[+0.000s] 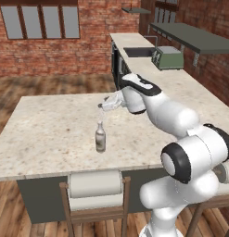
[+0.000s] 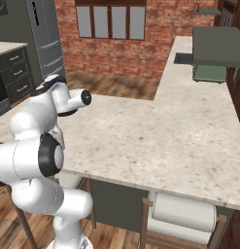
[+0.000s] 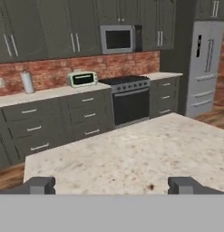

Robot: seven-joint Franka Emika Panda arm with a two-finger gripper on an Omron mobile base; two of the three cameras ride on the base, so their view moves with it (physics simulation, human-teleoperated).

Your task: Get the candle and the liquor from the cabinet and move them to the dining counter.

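Note:
The liquor (image 1: 100, 137), a pale bottle with a narrow neck and a greyish label band, stands upright on the dining counter (image 1: 46, 125), near its front edge. My gripper (image 1: 103, 105) hovers just above and slightly behind the bottle's neck, apart from it. In the hand view the gripper (image 3: 112, 186) is open, its fingertips (image 3: 39, 185) set wide with nothing between them, looking across the beige stone top (image 3: 131, 156). The cabinet (image 1: 194, 37), a flat dark grey shelf on the brick wall, hangs at the right. The candle is out of view.
A green toaster (image 1: 169, 58) and a sink (image 1: 136, 52) sit on the side counter under the shelf. Stools with white backs (image 1: 95, 185) (image 2: 184, 211) stand at the island's front edge. Beyond the island are a stove (image 3: 129, 102), base cupboards and a fridge (image 3: 204, 68).

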